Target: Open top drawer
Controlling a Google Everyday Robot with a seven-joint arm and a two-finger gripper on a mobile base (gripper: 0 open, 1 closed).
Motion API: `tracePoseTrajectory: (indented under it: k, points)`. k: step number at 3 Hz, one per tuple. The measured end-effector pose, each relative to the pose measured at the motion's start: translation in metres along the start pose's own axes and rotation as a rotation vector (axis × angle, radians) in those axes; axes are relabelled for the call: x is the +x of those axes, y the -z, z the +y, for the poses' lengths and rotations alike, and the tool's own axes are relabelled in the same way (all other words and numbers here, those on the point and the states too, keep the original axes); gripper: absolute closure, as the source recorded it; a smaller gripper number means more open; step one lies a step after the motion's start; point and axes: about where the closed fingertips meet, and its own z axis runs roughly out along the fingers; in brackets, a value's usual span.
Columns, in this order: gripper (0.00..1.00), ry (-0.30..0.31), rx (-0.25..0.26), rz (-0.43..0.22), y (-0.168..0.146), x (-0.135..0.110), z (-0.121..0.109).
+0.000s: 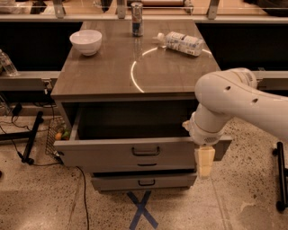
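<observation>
The top drawer (103,155) stands pulled out from the grey-brown cabinet, its dark inside showing. Its flat front carries a dark loop handle (145,151) at centre. My gripper (205,162) hangs pointing down at the right end of the drawer front, to the right of the handle and apart from it. The white arm (229,96) reaches in from the right and hides the drawer's right corner.
On the cabinet top (103,72) are a white bowl (86,41), a can (137,12) and a plastic bottle lying on its side (181,42). A lower drawer (144,182) sits below. A blue tape X (141,209) marks the floor. Cables and a stand (31,137) are at left.
</observation>
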Motion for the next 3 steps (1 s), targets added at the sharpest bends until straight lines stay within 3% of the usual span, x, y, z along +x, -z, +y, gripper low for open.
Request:
tracePoseTrajectory:
  k: [1, 3]
  points:
    - [0.0, -0.027, -0.014, -0.004, -0.014, 0.006, -0.003]
    - [0.41, -0.07, -0.033, -0.001, -0.023, 0.017, 0.001]
